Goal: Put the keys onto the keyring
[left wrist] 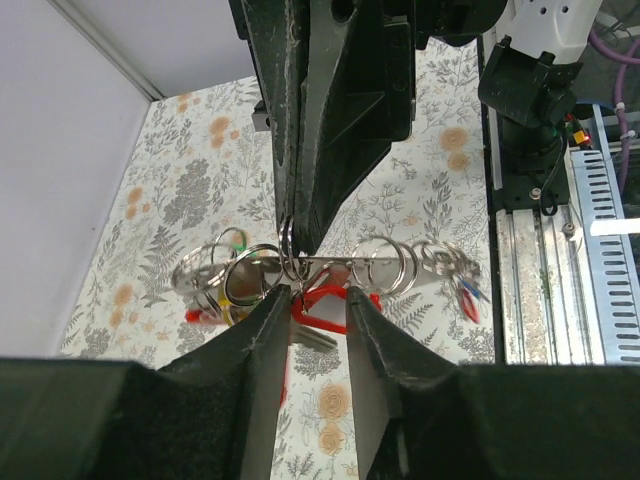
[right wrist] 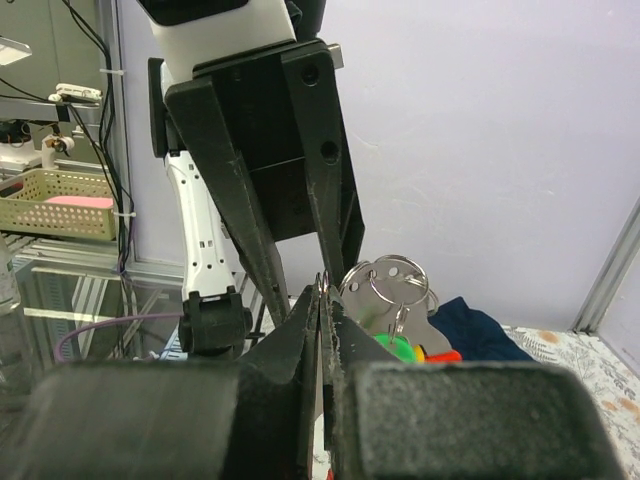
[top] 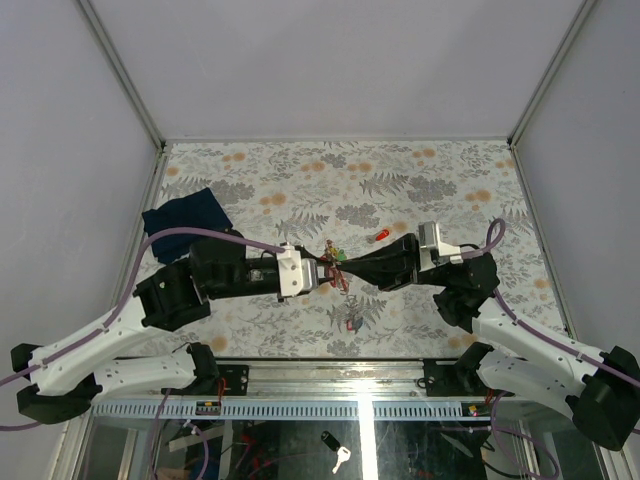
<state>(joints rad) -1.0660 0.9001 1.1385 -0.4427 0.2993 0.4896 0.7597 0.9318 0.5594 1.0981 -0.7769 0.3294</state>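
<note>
Keys (left wrist: 228, 272) on split rings hang in a row along a straight metal bar (left wrist: 330, 262), held in mid-air above the middle of a floral tablecloth (top: 420, 170) where the two arms meet. Green, yellow, red and blue tags dangle from the rings.

The keyring (left wrist: 322, 300) sits at the centre of that row. Its red strap and grey fob lie between the fingers of the left gripper (left wrist: 315, 305), which are a narrow gap apart. From the opposite side, the right gripper (right wrist: 322, 300) has its fingers pressed almost flat together, pinching one thin metal ring (left wrist: 288, 240) on the bar just above the left fingertips.

In the overhead view, a loose key with a red tag (top: 381, 235) lies on the cloth beyond the grippers, and another small red-tagged piece (top: 352, 323) hangs from the bar's end nearer the arm bases. A dark blue cloth (top: 187, 212) is crumpled at the left side of the table. A key with a black tag (top: 341, 460) rests on the lower level, below the table's near edge.

Behind the left arm, in the right wrist view, a beige basket (right wrist: 30, 218) on a bench holds something flat and pink (right wrist: 75, 203).
</note>
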